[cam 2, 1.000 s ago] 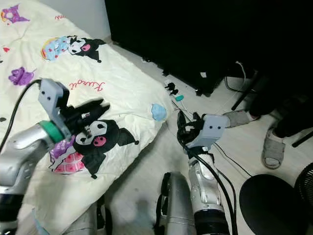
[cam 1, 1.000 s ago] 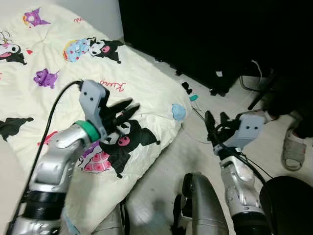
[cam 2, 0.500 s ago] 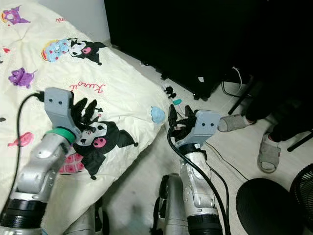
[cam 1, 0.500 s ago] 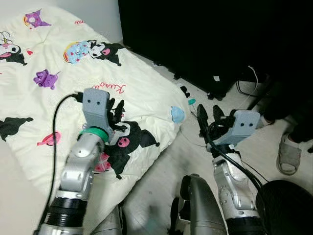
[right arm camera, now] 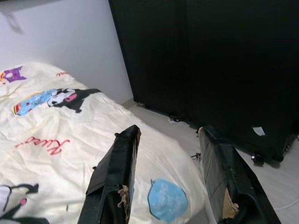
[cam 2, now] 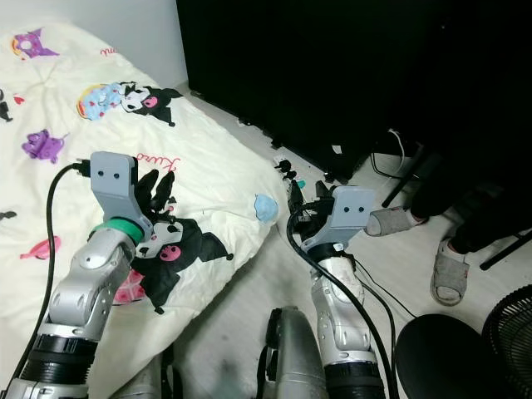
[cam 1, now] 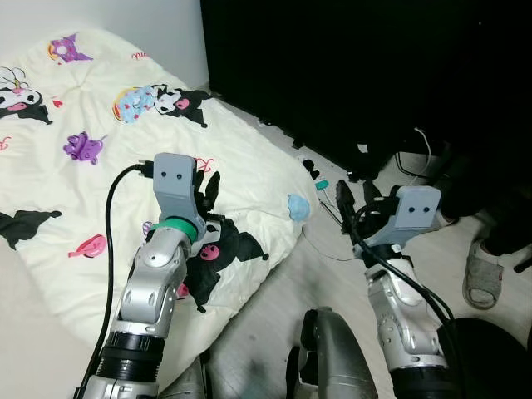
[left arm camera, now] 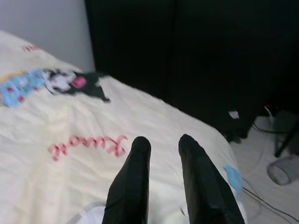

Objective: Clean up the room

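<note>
A cream blanket [cam 1: 83,191] printed with cartoon figures lies spread over a bed, its near corner marked by a blue patch [cam 1: 298,205]. My left gripper [cam 1: 206,181] is raised over the blanket near the red lettering, its black fingers [left arm camera: 135,172] open a little with nothing between them. My right gripper [cam 1: 353,198] is held up just past the blanket's corner, above the bare floor. It is wide open and empty, and its fingers [right arm camera: 117,177] frame the blue patch [right arm camera: 167,199].
A tall black cabinet [cam 1: 357,66] stands beyond the blanket. Plugs and cables [cam 1: 320,176] lie on the floor at its foot. A person's slippered feet [cam 2: 449,270] are at the right, beside a black round base [cam 2: 432,357] and a fan [cam 2: 511,328].
My left arm has swung so that its fingers now point away over the blanket instead of to the right. The right gripper has drifted slightly toward the blanket's corner. The camera has shifted.
</note>
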Robot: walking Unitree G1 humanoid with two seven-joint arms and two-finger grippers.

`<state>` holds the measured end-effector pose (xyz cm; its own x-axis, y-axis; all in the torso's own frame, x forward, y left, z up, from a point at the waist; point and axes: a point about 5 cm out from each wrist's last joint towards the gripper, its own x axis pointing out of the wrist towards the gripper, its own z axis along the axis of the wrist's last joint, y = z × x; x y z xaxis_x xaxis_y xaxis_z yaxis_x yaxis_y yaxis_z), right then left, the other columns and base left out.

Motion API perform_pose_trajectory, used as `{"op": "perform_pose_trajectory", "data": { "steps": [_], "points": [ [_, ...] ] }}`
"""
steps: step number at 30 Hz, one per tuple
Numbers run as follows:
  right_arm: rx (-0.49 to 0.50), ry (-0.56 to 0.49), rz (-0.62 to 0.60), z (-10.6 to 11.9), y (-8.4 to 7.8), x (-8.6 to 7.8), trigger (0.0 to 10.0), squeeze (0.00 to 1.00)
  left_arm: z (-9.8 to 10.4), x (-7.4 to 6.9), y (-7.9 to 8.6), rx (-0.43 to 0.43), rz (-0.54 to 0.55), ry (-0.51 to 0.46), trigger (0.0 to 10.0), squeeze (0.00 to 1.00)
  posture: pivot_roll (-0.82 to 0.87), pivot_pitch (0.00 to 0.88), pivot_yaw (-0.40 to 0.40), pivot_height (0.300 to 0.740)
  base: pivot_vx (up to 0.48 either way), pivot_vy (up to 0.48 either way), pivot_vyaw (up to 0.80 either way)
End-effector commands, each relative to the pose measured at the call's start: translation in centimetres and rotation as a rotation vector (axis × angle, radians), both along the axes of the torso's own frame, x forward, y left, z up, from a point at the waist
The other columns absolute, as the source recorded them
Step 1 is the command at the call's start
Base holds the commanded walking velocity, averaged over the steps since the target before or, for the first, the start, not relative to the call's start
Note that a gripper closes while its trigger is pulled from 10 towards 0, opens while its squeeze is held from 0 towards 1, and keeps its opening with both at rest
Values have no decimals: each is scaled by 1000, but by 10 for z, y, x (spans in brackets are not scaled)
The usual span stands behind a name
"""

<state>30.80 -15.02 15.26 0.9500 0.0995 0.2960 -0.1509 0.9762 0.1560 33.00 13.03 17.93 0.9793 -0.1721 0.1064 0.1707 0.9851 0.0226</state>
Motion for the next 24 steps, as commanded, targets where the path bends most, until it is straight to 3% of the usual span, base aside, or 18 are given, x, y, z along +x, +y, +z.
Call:
{"op": "perform_pose_trajectory", "data": {
  "steps": [1,11,24],
  "points": [
    [4,27,-19,-6,-4,-1,10000,0,-5,1,-1,27,-3,9,10000,0,-19,110,26,670,0,0,0],
    [1,41,-37,-10,-10,-2,10000,0,-4,1,-6,31,-19,-1,10000,0,-12,114,30,714,0,0,0],
    [6,58,-67,-12,-13,1,10000,0,-1,3,-9,18,-31,-10,10000,0,-14,119,34,739,0,0,0]
  ]
}}
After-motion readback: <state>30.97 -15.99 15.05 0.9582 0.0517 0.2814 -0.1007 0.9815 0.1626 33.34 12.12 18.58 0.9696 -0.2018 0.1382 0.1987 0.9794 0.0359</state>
